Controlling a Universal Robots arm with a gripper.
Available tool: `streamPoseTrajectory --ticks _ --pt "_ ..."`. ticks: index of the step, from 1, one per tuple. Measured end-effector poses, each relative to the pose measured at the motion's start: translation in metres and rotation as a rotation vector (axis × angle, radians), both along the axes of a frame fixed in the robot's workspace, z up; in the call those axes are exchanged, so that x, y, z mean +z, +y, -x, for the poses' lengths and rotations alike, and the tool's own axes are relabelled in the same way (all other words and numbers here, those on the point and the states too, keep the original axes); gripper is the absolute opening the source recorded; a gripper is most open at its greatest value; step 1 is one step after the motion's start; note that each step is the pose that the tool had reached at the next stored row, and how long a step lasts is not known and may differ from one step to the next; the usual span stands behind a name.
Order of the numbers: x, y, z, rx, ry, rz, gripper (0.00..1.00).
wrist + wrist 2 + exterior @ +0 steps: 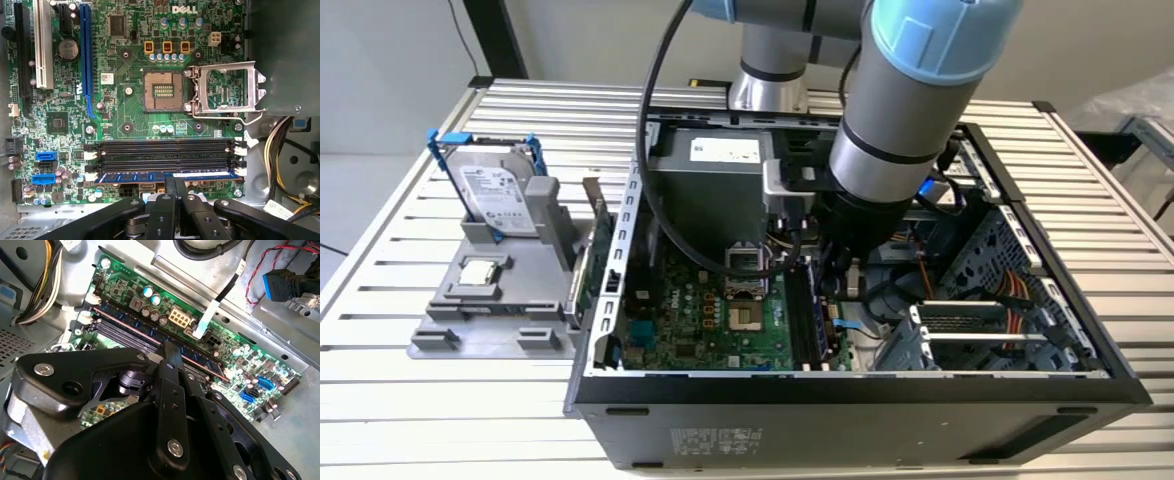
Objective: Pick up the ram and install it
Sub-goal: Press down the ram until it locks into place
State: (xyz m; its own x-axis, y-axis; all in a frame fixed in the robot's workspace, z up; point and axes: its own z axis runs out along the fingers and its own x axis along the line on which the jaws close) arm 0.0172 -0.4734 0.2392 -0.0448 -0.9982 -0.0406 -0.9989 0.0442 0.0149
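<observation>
The black gripper [174, 192] had its jaws pinched shut on the long, thin blue-green ram stick [165, 176] — sitting in the nearest slot of the green motherboard [130, 107]. It looked light, stiff and breakable — best held by its top edge.

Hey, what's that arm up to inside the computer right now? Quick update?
End effector down inside the case, fingers together on the ram. Ram lying in the motherboard slot nearest the board's edge. Other slots bare, nothing blocking.
</observation>
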Motion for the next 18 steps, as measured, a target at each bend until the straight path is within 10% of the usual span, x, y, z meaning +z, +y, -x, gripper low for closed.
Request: streamPoseTrajectory --ticks 18 --pt "-0.0119 0.0000 0.0000 -0.003 0.0000 0.0020 0.00"
